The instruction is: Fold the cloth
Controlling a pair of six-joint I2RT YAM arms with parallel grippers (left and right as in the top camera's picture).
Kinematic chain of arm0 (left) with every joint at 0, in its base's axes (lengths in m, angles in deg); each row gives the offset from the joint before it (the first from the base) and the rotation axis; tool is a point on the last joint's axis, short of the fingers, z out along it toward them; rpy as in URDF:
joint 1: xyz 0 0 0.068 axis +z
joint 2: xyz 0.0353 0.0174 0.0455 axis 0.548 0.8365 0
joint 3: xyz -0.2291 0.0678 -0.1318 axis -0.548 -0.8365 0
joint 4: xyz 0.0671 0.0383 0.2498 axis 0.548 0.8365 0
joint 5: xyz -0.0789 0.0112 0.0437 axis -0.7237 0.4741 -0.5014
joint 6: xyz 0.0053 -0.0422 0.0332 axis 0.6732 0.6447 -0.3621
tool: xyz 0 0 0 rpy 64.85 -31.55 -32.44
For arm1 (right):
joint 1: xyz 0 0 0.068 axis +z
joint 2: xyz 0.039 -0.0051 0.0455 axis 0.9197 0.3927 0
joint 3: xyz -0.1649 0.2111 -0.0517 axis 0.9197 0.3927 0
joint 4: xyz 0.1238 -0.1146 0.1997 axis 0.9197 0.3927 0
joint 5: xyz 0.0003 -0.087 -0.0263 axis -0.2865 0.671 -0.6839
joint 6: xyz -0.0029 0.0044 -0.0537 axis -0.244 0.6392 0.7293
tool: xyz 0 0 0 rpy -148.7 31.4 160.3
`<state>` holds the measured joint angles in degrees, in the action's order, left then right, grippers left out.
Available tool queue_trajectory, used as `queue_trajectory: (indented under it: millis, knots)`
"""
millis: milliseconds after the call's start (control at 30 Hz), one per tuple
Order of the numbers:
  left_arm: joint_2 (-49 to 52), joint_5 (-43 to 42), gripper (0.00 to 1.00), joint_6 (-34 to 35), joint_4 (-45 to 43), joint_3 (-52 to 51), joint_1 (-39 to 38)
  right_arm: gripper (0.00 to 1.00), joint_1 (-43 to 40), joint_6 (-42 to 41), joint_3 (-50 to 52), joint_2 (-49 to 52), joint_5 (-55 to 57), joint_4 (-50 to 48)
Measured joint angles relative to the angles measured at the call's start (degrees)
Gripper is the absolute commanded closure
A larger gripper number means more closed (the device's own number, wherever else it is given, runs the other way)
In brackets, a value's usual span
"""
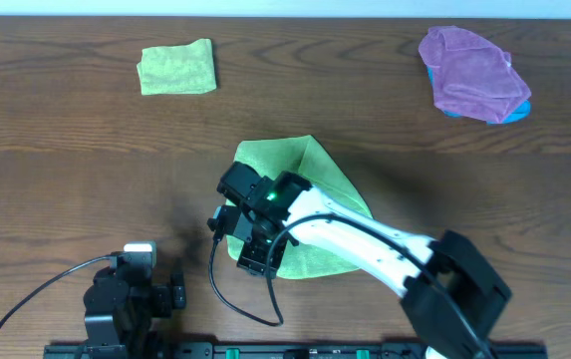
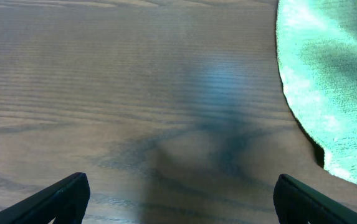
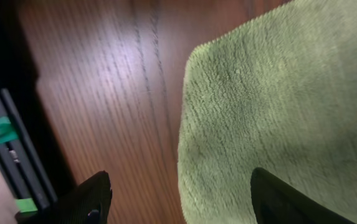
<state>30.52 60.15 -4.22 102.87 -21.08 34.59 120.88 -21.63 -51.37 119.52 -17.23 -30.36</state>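
Jaws of the right gripper (image 3: 179, 186) stand apart with nothing between them. It hovers over the rounded near edge of the cloth (image 3: 278, 93), one finger above terry and the other above the bare table (image 3: 103, 74). The cloth lies flat directly beneath and ahead of this gripper. Judged light, limp and thick-piled: it should drape and drag rather than slide, with no breakage risk. The best hold looks like a pinch at the hem under the jaws; whether the cloth is doubled there, cannot tell. The left gripper (image 2: 181, 186) is spread wide, empty, over bare wood, cloth edge to its right. Farther out: paler green cloth (image 1: 176, 68), purple cloth (image 1: 472, 73).
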Motion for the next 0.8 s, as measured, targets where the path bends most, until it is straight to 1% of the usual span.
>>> queue_trajectory:
  millis: [233,667,733,767,800]
  knots:
    - [0.00,0.00,0.05,0.00,0.00,0.00,0.00,0.30,0.02,0.00,0.33,5.51,0.02,-1.46]
    - [0.00,0.00,0.04,0.00,0.00,0.00,0.00,0.37,1.05,-0.52,0.37,7.37,0.00,-5.77]
    - [0.00,0.00,0.05,0.00,0.00,0.00,0.00,0.48,1.53,-0.76,0.37,8.11,-0.02,-5.95]
    - [0.00,0.00,0.04,0.00,0.00,0.00,0.00,0.56,1.79,-1.20,0.37,8.61,0.04,-5.99]
    - [0.00,0.00,0.05,0.00,0.00,0.00,0.00,0.68,1.86,-1.27,0.35,8.90,0.24,-6.10]
